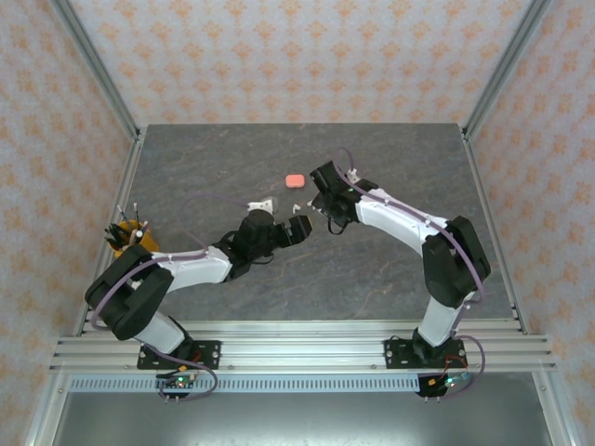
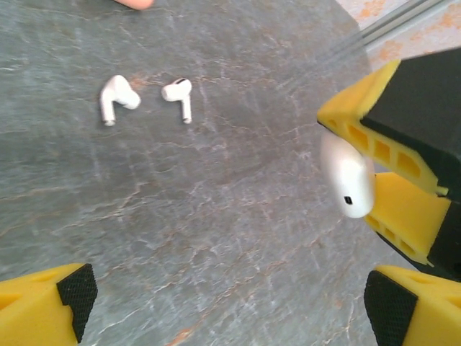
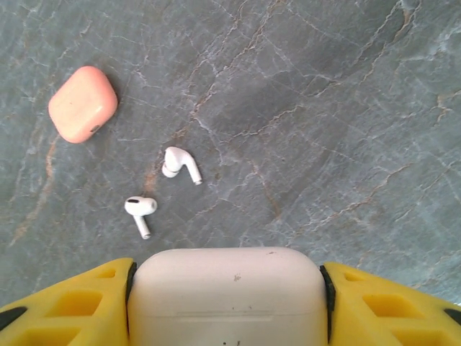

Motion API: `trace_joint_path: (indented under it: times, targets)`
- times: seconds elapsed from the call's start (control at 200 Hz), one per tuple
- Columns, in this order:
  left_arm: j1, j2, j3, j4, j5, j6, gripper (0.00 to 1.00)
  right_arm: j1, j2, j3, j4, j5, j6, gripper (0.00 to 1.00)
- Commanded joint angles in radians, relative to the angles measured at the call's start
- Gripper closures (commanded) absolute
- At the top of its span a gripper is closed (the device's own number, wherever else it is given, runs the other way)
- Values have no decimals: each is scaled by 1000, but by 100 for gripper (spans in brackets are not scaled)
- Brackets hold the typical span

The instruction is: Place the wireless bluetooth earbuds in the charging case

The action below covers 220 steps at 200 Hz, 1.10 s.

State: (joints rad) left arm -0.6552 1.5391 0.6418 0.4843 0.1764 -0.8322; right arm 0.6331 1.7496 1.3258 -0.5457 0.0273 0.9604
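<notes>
Low down, right end effector clamps half-cropped white case; left end effector apart.

White case in the right pincer; beyond, two white earbuds (not touching), coral case.

- We see a grey table, marbled with pale veins and a few rusty streaks.
- Our two earbuds are white (one shows a dark patch at its head).
- The pink case is coral; the white case is plain.
- The left gripper has yellow fingers and black pads.
- The walls are peach, with an orange floral motif.
- The arms are white and black.
</notes>
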Motion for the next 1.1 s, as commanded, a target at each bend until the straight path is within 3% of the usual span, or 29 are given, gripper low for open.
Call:
trace_joint_path:
  times: [0.0,0.315,0.616,1.096]
  targets:
    - [-12,36,-2,158,-26,-31,6,-15,16,32,-31,-25,44,44]
    - [-18,163,3,398,-43,-135,26,-45,16,43,-10,-94,91,44]
    - [-26,267,55,519,-20,-177,31,-59,19,44,3,-125,109,44]
    - [-44,364,162,552,-6,-200,36,-64,25,44,9,-147,109,45]
